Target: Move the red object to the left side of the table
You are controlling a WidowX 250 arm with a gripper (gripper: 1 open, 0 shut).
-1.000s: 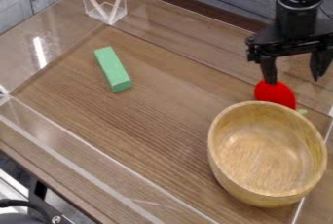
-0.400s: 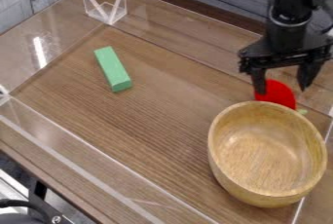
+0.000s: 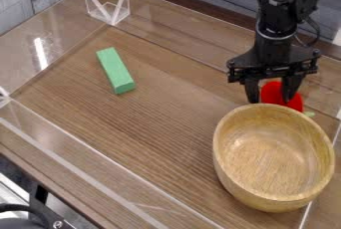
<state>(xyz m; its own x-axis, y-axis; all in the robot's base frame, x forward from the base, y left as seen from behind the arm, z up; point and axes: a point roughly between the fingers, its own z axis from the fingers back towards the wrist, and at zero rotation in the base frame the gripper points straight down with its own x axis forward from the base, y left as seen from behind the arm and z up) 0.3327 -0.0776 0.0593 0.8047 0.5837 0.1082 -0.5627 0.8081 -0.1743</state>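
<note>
This looks like a robotics lab or test bench, not a home. The table [image 3: 120, 123] has a brown wood-grain top and is closed in by low clear acrylic walls [image 3: 54, 29], like a small work pen. A black robot arm [image 3: 282, 19] stands over it on the right side. On the surface lie only simple props: a green block [image 3: 116, 71], a wooden bowl [image 3: 274, 156] and a small red toy fruit [image 3: 282, 94]. The background behind the table is grey wood planking.

Arm [image 3: 281, 9]: all black, slim jointed column w/ cable alongside. Gripper [image 3: 273, 90] below it: black crossbar, two thin black fingers [image 3: 250, 87] hanging from its ends.
</note>
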